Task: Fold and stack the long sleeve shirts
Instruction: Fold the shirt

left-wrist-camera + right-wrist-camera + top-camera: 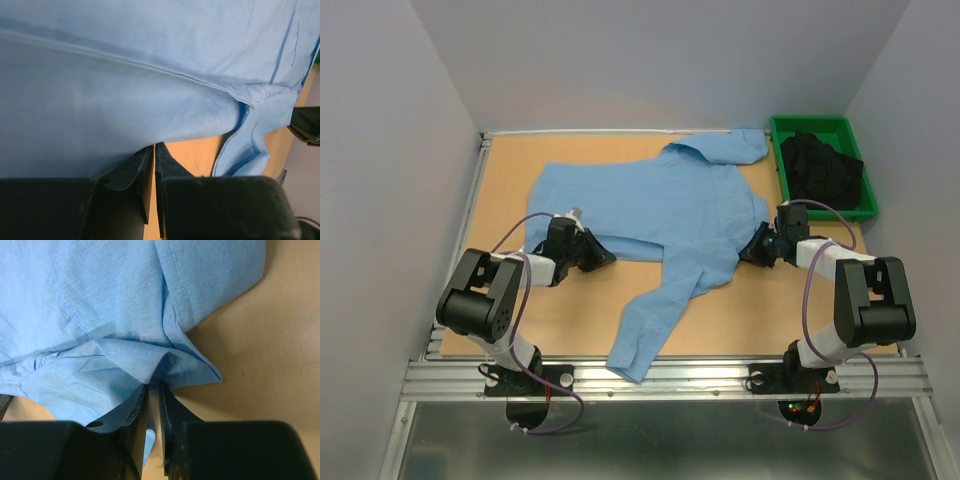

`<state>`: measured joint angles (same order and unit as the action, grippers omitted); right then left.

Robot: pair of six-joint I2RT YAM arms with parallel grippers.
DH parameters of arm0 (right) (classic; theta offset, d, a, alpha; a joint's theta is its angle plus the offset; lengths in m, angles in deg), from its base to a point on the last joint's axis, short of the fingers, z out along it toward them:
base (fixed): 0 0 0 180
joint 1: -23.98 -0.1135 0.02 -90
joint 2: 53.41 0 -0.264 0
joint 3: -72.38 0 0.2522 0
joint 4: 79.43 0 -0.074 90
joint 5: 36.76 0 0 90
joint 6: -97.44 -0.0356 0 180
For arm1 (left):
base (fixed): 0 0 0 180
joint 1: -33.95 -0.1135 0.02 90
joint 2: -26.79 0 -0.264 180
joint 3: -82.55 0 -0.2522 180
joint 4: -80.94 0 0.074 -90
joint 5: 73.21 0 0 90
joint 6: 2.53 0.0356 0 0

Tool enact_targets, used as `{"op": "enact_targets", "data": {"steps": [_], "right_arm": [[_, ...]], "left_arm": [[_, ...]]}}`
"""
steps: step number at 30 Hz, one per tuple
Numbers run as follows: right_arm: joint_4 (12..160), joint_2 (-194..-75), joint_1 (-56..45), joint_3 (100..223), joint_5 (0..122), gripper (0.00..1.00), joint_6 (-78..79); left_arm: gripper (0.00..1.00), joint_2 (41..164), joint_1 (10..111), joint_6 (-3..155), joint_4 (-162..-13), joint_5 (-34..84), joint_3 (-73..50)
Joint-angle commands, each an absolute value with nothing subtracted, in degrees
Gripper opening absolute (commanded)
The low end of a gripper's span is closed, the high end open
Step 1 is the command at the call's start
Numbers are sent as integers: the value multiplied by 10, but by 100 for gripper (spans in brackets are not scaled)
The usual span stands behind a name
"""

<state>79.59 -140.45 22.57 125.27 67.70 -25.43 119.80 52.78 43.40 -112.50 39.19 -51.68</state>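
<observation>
One long sleeve shirt [660, 200], light blue, lies spread across the wooden table, collar towards the right. One sleeve [650, 320] trails to the front edge and the other [735, 148] is bunched at the back. My left gripper [605, 258] sits low at the shirt's near left hem. In the left wrist view its jaws [154, 146] are nearly together, with the hem of the shirt [125, 75] at their tips. My right gripper [752, 250] is at the shirt's right edge. Its jaws [154, 385] pinch a raised fold of the shirt [100, 300], and blue cloth shows in the slit.
A green bin [820, 125] at the back right corner holds a pile of dark clothing [820, 170]. Grey walls close in on three sides. The metal rail with both arm bases runs along the front edge [660, 375].
</observation>
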Motion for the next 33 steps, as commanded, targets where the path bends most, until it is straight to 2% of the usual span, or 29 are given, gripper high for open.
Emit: {"op": "enact_targets", "data": {"steps": [1,15,22,28,33], "right_arm": [[777,-1426,232,1238,612,21,-249],[749,-1410,232,1254,600,21,-240],[743,-1410,231,1267,602,21,-241],[738,-1412,232,1263,589,21,-241],[729,-1413,232,1260,568,21,-244]], "left_arm": [[18,1151,485,427,-1070,356,-556],[18,939,407,431,-944,314,-545],[18,1006,400,427,-944,322,-520],[18,1049,366,412,-888,248,-523],[18,1036,319,391,-864,202,-544]]}}
